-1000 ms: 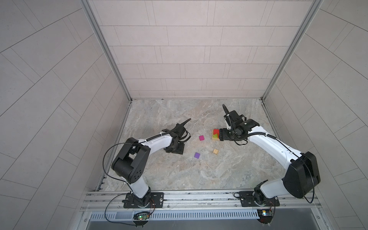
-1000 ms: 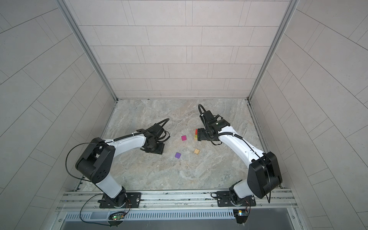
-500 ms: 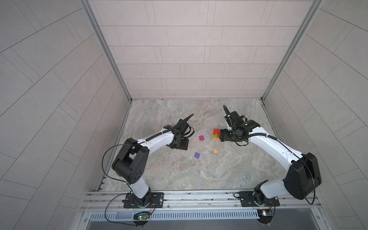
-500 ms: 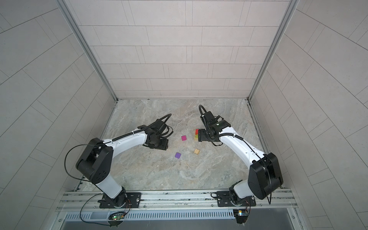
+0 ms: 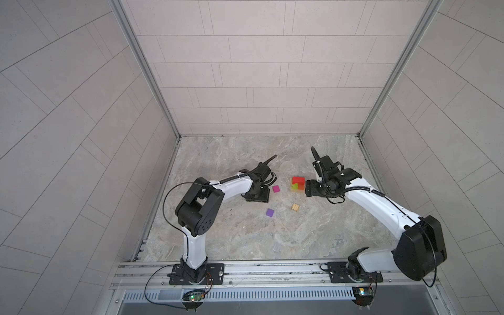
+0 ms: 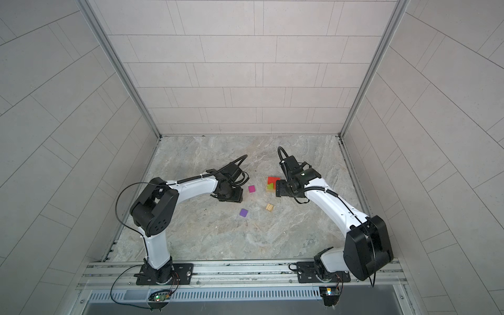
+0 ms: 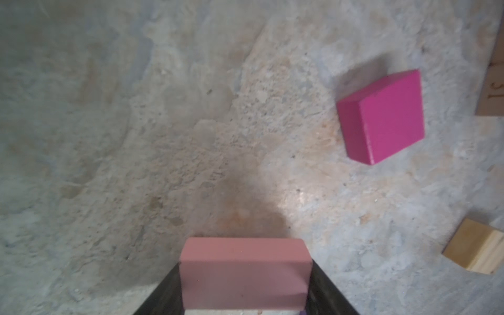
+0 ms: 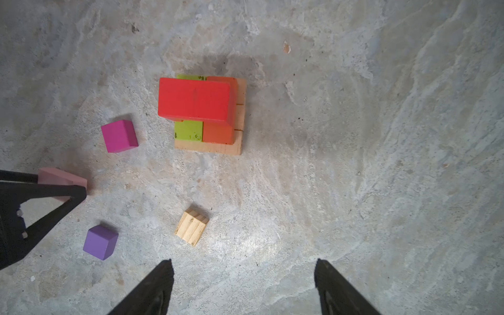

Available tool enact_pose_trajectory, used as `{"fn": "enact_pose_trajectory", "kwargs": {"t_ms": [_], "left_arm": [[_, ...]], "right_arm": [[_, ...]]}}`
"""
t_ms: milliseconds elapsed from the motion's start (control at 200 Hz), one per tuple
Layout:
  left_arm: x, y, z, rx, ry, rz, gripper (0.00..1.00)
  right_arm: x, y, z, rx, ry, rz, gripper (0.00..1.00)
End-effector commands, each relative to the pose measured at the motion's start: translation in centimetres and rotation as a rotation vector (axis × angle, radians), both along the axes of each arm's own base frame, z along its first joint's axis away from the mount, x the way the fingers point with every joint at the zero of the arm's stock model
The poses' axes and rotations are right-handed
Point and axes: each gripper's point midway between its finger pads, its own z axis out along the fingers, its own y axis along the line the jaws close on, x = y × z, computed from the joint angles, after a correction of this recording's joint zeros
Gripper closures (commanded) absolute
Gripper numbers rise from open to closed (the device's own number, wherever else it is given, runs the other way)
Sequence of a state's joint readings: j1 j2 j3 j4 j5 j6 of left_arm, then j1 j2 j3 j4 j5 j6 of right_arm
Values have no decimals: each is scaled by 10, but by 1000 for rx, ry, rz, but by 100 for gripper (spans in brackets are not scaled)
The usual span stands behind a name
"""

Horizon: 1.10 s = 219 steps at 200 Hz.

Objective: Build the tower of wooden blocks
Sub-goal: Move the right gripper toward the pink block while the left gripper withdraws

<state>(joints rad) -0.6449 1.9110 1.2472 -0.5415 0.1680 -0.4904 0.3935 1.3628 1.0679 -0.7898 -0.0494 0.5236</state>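
Grey marbled tabletop (image 5: 245, 240) inside a tiled booth holds the wood block tower (image 5: 297, 184) near its middle: a tan base (image 8: 210, 148), then a lime green block (image 8: 188, 131) and an orange block (image 8: 218, 134) side by side, with a red block (image 8: 195, 99) laid across them. Loose nearby lie a magenta cube (image 8: 119, 135), a purple cube (image 8: 99, 242) and a small tan block (image 8: 191, 227). The left gripper (image 7: 245, 275) is clamped on a pink block (image 7: 242, 259) beside the magenta cube. The right gripper (image 8: 243, 266) hangs spread wide and empty, just beside the tower.

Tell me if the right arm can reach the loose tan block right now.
Probably yes: the right gripper is open and empty, and the tan block lies alone close to it, with nothing standing between them.
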Motion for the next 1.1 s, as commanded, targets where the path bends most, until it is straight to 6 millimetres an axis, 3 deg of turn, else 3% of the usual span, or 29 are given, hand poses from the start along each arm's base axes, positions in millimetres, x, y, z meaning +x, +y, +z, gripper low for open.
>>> {"fn": "enact_pose_trajectory", "kwargs": {"t_ms": [0, 120, 255, 440, 696, 921, 1091], "left_arm": [[8, -15, -1, -19, -13, 11, 37], [8, -17, -5, -11, -5, 12, 35], [7, -13, -7, 5, -5, 15, 25], [4, -10, 6, -1, -19, 13, 14], [4, -2, 73, -41, -110, -24, 10], [5, 34, 130, -69, -165, -23, 8], [3, 63, 160, -66, -192, -6, 7]], "right_arm": [[-6, -2, 0, 7, 2, 3, 18], [-9, 1, -6, 30, 12, 3, 18], [-8, 10, -10, 75, 16, 5, 18], [-6, 19, -7, 97, 4, 8, 17], [-1, 45, -3, 101, -34, 9, 16], [4, 82, -1, 118, -77, 42, 14], [9, 108, -3, 73, -101, 62, 12]]}}
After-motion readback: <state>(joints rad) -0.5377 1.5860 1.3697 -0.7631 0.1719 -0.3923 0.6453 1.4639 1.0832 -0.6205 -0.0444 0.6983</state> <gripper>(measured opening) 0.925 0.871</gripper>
